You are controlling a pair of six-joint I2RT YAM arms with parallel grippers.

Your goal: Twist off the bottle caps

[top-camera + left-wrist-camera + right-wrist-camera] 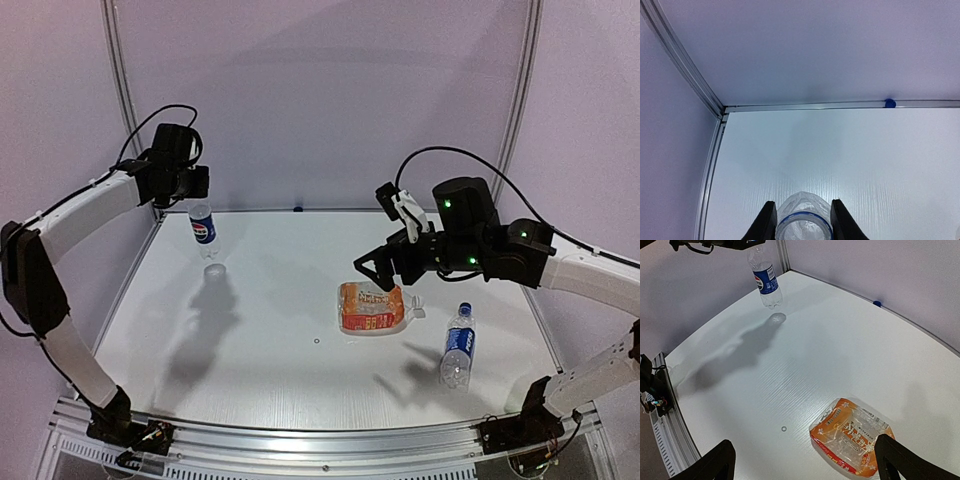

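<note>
My left arm [90, 210] climbs from its base toward the far left corner, wrist held high. My left jaws are drawn almost together, pinching the neck of a bottle [202, 228] that hangs beneath them. My right arm [590, 272] reaches in from the right, forearm roughly level, wrist tipped downward. My right jaws are spread wide apart and grip nothing.
</note>
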